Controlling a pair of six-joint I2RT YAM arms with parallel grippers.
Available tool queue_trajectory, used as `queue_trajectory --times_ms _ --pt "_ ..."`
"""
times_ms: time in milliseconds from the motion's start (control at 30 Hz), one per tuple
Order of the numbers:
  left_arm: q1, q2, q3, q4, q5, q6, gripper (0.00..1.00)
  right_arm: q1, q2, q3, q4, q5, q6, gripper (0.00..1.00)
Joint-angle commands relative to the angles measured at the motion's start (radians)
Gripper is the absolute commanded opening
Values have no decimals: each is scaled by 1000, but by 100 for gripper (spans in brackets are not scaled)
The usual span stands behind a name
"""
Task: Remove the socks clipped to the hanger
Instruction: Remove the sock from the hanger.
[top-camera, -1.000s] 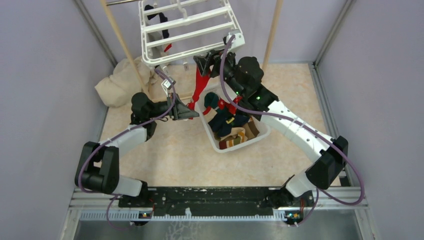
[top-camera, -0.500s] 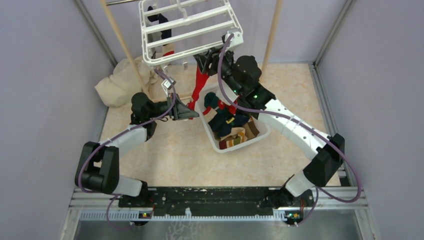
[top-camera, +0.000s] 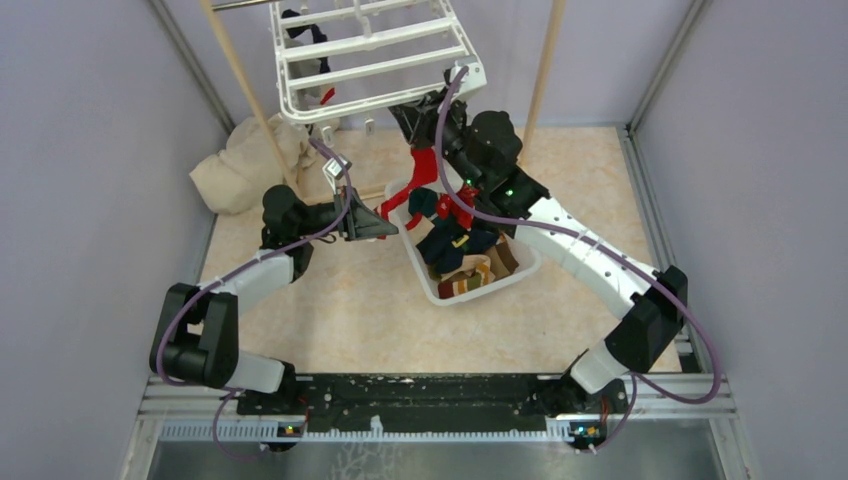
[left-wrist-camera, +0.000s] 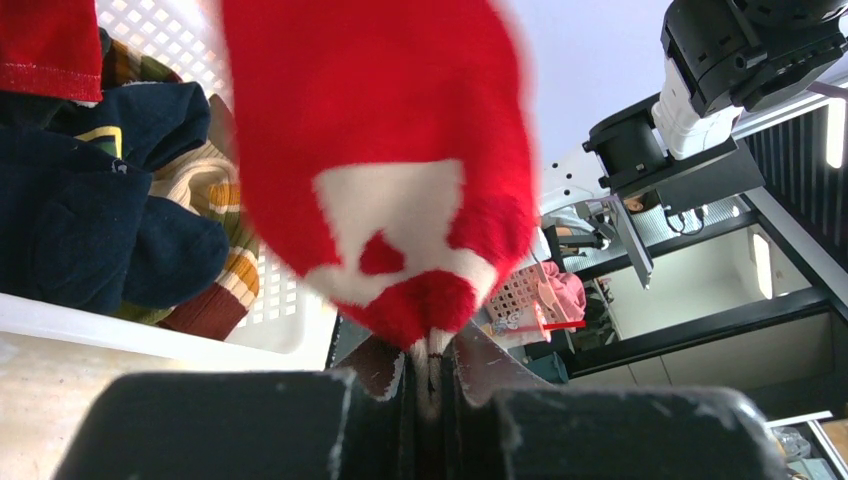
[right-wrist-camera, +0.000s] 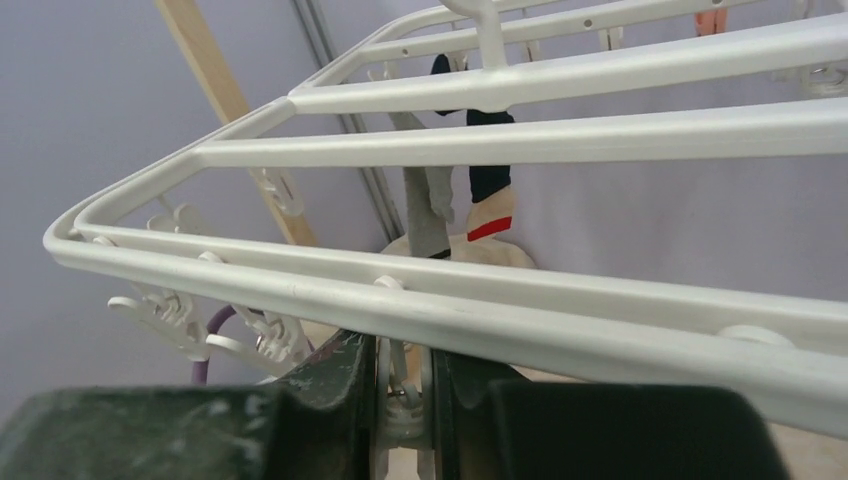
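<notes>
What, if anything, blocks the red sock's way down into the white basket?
Nothing visible does. The red sock drapes above the basket's open left corner, its lower end pinched in the left gripper's shut jaws beside the rim. The right gripper is shut on a hanger clip. Other socks lie inside.

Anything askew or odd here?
The hanger hangs skewed, its near corner by the right pincer, which is shut on a clip. The left pincer pinches the red sock by its tip.

From above and behind, we looked down on the whole table (top-camera: 340, 310). Our left wrist view sat very close beneath a blurred red sock (left-wrist-camera: 380, 150), probably the one seen overhead. Our right wrist view looked up along the hanger (right-wrist-camera: 560, 140), also seen overhead.
</notes>
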Motion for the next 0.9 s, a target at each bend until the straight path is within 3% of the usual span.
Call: queue_trajectory --times_ms 0,300,333,367,400,567,633,700,733,867 --pt "7 1 -1 35 20 7 10 -5 -11 51 58 11 9 0" --pt "7 -15 13 18 17 5 10 -7 -18 38 49 14 19 0" --pt "7 -20 14 14 17 5 11 -7 -20 36 43 14 23 8" --pt "7 -24 17 9 17 6 11 -7 -22 32 36 12 27 31" --pt "5 -29 20 3 17 7 11 -7 -28 28 30 10 31 46" --pt "3 -60 34 -38 12 18 11 -7 -88 -54 32 16 61 60" --pt "0 -73 42 -70 8 34 12 -6 -119 -89 24 19 71 71" --pt "-5 -86 52 -108 1 51 13 -6 -154 -133 13 17 79 93" --pt "-7 -94 58 -124 -1 58 13 -6 -174 -156 4 18 84 98" --pt "-17 -114 84 -183 -13 84 13 -7 -272 -254 -37 26 101 99"
